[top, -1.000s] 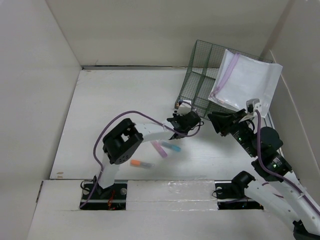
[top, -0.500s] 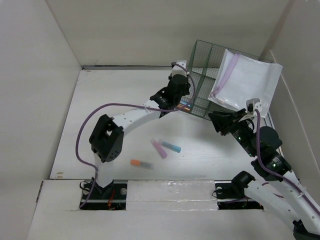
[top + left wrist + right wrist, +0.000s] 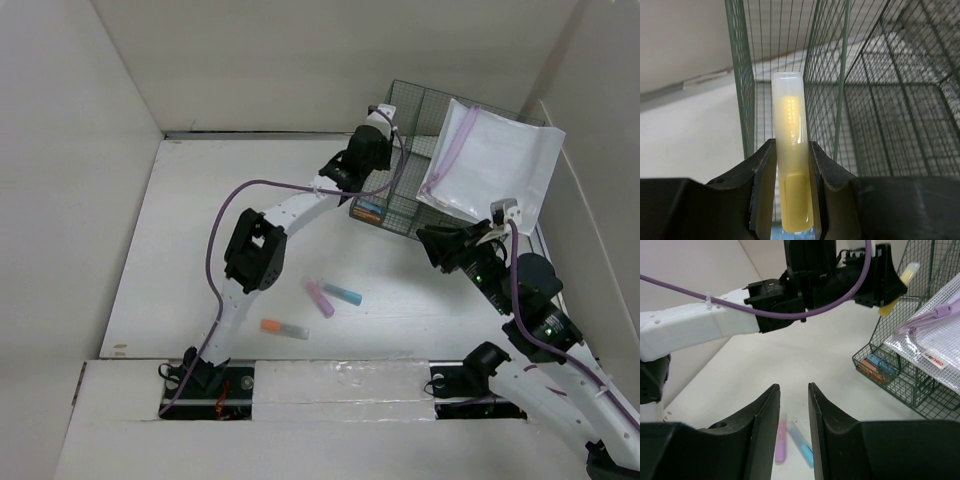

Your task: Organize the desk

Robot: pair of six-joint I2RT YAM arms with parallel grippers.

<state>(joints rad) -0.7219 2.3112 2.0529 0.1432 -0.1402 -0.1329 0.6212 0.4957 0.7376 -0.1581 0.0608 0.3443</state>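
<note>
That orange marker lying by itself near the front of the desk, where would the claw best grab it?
Around the middle of the orange marker, coming straight down from above and closing across its narrow width. It lies flat on the desk, long and thin, clear of the pink marker and blue marker.

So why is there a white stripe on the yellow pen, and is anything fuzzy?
Left wrist view: that stripe is light glaring off the yellow highlighter, held in the left gripper. Right wrist view: the right gripper looks dark and a bit soft up close. Top view: even light, faint shadows.
</note>
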